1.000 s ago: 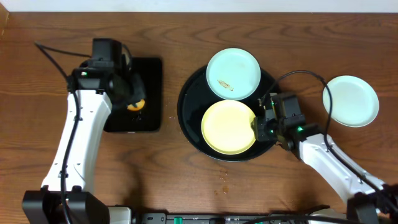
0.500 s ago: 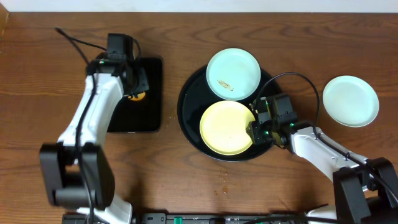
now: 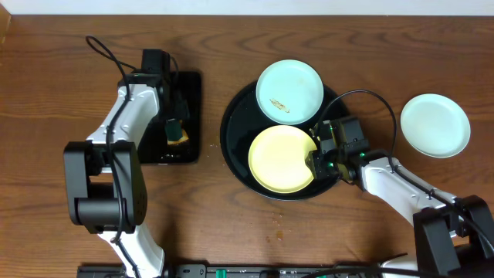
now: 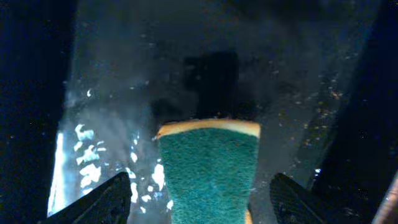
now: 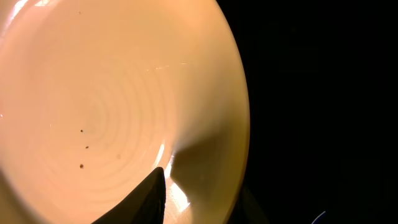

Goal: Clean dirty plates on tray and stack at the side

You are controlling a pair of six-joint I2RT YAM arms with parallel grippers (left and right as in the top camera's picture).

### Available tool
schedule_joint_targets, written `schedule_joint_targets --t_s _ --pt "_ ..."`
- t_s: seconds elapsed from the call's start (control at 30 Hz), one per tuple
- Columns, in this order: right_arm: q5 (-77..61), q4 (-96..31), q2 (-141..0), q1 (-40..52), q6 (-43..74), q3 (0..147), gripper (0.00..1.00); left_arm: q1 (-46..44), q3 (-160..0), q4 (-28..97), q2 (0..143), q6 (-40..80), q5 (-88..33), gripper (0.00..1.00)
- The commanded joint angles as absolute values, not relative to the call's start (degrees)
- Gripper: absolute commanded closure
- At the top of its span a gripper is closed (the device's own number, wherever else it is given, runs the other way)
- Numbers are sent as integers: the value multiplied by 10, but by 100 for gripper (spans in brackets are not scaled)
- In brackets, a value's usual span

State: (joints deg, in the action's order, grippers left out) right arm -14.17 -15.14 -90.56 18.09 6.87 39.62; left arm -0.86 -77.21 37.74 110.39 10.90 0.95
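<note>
The right hand (image 3: 318, 158) seems pinched on the yellow plate's (image 3: 278, 158) right rim, one finger on top. That plate lies flat in the tray (image 3: 235, 127), just beside a smeared mint plate (image 3: 289, 91). The left hand (image 3: 174, 123) gapes wide astride a green sponge (image 4: 208, 168) on the rectangular tray (image 3: 193, 93). Another mint plate (image 3: 434, 125) sits on the worktop (image 3: 370, 46).
</note>
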Motion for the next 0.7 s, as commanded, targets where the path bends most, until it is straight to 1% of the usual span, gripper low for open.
schedule_joint_targets --t_s 0.0,0.1,0.13,0.17,0.2,0.23,0.27,0.33,0.37,0.43,0.47,0.5,0.57,0.63,0.67 --pt "-149 -152 -910 176 59 397 66 -10 -768 383 1111 117 20 29" --pt "-149 -152 -910 176 59 397 66 -11 -755 363 1124 117 20 29" --pt "-149 -152 -910 176 59 397 66 -11 -750 354 1129 116 20 31" --pt "-149 -152 -910 176 59 397 66 -10 -747 346 1134 116 20 46" --pt "-149 -153 -910 176 59 397 65 -10 -745 339 1140 116 20 66" --pt "-149 -154 -910 176 59 397 65 -10 -745 335 1144 116 20 91" --pt "-149 -154 -910 176 59 397 65 -10 -745 330 1147 116 20 92" --pt "-149 -154 -910 176 59 397 65 -10 -745 321 1149 116 20 92" --pt "-149 -154 -910 176 59 397 65 -10 -745 315 1149 116 20 89" --pt "-149 -154 -910 176 59 397 65 -10 -745 305 1147 116 20 45" --pt "-149 -154 -910 176 59 397 65 -10 -746 305 1145 116 20 34" --pt "-149 -154 -910 176 59 397 65 -10 -746 308 1141 116 20 29" --pt "-149 -154 -910 176 59 397 65 -11 -746 331 1134 117 20 28" --pt "-149 -154 -910 176 59 397 65 -11 -746 367 1130 135 20 28" --pt "-149 -154 -910 176 59 397 65 -11 -746 377 1130 146 20 34"
